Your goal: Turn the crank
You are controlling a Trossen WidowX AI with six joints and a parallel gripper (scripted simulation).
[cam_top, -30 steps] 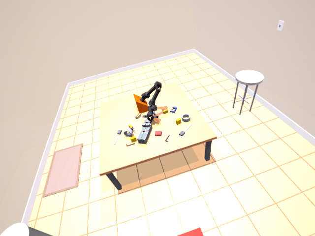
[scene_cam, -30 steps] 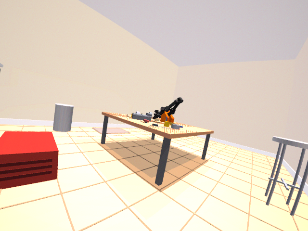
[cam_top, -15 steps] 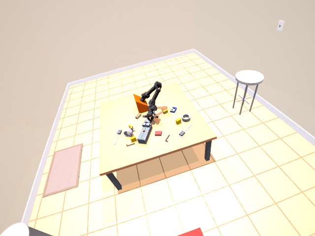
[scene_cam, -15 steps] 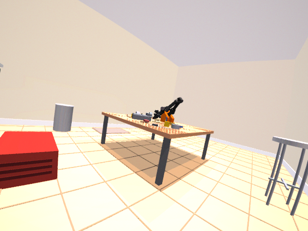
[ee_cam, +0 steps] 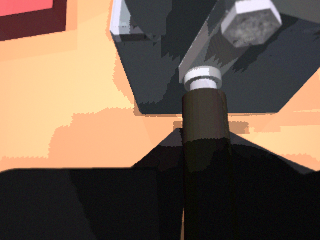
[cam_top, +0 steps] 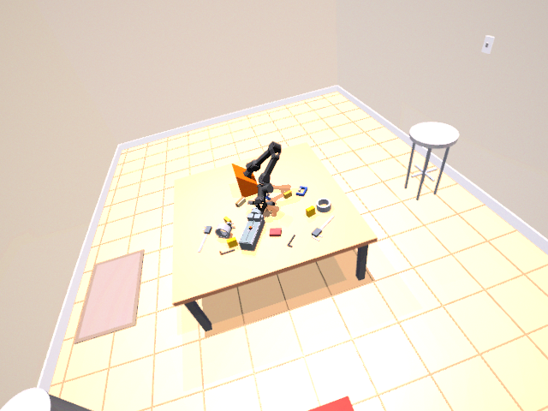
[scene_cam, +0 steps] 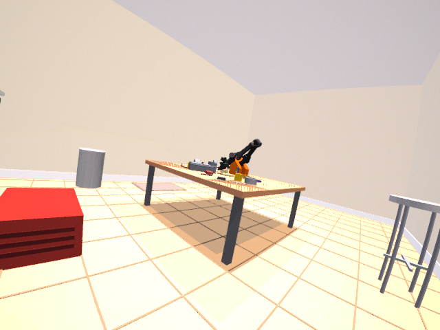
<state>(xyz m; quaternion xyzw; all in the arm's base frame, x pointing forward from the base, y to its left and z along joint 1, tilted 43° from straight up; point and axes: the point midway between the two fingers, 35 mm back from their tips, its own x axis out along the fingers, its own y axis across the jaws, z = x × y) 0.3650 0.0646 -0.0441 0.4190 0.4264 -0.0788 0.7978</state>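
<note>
The grey slide machine (cam_top: 251, 233) (scene_cam: 201, 166) lies near the middle of the table (cam_top: 282, 265). In the wrist view its dark end block (ee_cam: 150, 75) fills the top, with a hex bolt (ee_cam: 251, 22) and a grey crank arm (ee_cam: 207, 42) running down to a white collar (ee_cam: 202, 77). The dark cylindrical crank handle (ee_cam: 204, 125) sticks out toward the camera. My gripper (ee_cam: 197, 137) (cam_top: 259, 206) (scene_cam: 223, 163) is shut on this handle at the machine's far end. A small reddish spot (cam_top: 250, 227) shows on top of the slide; the brass marks are too small to make out.
An orange wedge (cam_top: 243, 181) stands left of the arm. A red block (cam_top: 275, 231) (ee_cam: 25, 15) lies right of the machine. Yellow cubes (cam_top: 310, 211), a tape roll (cam_top: 323, 205), a blue clamp (cam_top: 302, 187) and small tools are scattered around. A stool (cam_top: 432, 134) stands off to the right.
</note>
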